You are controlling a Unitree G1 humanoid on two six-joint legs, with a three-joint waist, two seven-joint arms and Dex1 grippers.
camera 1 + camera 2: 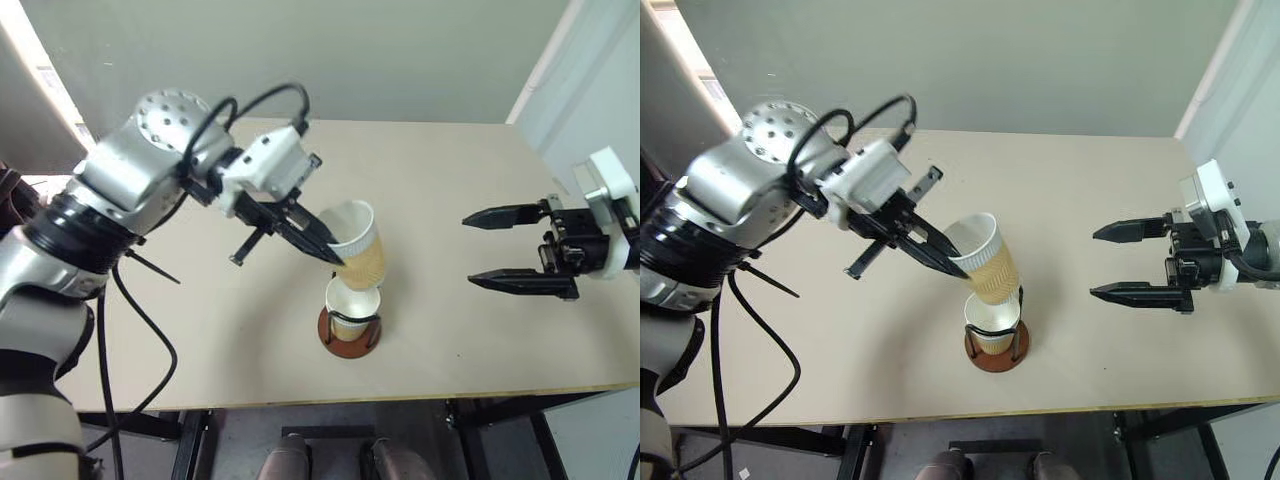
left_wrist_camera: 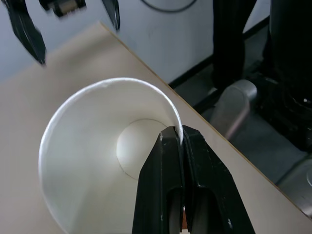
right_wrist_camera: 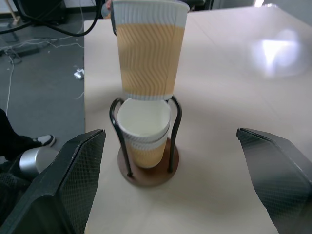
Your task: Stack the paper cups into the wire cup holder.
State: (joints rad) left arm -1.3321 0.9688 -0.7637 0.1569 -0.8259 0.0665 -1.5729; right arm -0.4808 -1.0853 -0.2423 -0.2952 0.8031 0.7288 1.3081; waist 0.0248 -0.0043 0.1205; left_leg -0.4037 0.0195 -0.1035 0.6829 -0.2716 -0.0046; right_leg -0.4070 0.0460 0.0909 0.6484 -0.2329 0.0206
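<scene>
My left gripper [image 1: 335, 250] is shut on the white rim of a tan-yellow paper cup [image 1: 360, 250], one finger inside the cup and one outside [image 2: 181, 134]. The cup hangs tilted, its bottom just over the wire cup holder [image 1: 350, 342] near the table's front edge. The holder's reddish-brown base [image 3: 148, 176] and black wire loops stand around a cup [image 3: 144, 122] that seems nested in another. My right gripper [image 1: 470, 250] is open to the right of the holder, at about the held cup's height, with nothing between its fingers.
The beige table [image 1: 450, 170] runs back to a grey wall. Its front edge lies close below the holder. A black cable [image 1: 130, 300] hangs from my left arm over the table's left side.
</scene>
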